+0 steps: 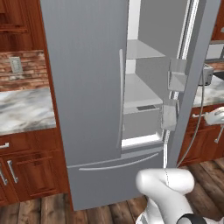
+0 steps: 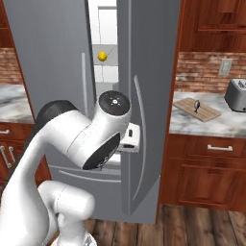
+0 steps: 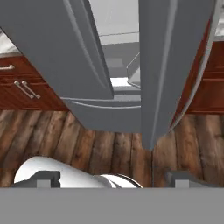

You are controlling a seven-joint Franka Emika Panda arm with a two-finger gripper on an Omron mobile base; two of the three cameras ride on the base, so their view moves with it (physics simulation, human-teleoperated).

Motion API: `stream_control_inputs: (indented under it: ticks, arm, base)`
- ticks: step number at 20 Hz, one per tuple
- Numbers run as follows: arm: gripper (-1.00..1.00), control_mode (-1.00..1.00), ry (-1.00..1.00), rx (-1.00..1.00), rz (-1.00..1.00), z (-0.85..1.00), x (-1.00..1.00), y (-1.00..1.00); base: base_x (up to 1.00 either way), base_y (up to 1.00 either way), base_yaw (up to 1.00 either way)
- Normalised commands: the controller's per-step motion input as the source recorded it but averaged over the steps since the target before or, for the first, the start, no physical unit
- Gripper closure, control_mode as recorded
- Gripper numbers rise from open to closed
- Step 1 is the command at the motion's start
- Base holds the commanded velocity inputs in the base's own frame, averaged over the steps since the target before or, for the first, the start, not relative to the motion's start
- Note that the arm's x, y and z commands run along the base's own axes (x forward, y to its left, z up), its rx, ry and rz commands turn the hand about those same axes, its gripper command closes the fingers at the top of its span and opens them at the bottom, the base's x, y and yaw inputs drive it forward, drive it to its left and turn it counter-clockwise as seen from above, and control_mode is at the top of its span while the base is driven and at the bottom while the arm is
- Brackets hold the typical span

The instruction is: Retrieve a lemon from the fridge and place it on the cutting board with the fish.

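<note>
Fridge [image 1: 87, 87] standing between wooden cabinets, right door [image 1: 194, 78] swung partly open, left door shut, white shelves showing through the gap. Marble counter [image 2: 211, 122] to the right of it, carrying a toaster [image 2: 237, 94] and the cutting board [image 2: 197, 109]. Board lying flat near the counter's front edge, with the fish [image 2: 196, 104] resting on top. Gripper [image 3: 113, 177] low before the fridge, aimed at the floor and door bottoms, tips spread wide apart, nothing between them. Lemon [image 2: 102, 56] sitting on an upper shelf inside, seen through the door gap.
</note>
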Motion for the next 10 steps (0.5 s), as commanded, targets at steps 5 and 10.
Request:
stream_control_inputs:
  ticks: [5,10]
  arm:
    - [-1.00,-1.00,0.23,-0.41,-0.01,-0.01,0.11,0.86]
    - [-1.00,-1.00,0.20,-0.38,-0.01,-0.20,0.28,0.48]
  base:
    - [0.00,0.00,0.00]
    - [0.00,0.00,0.00]
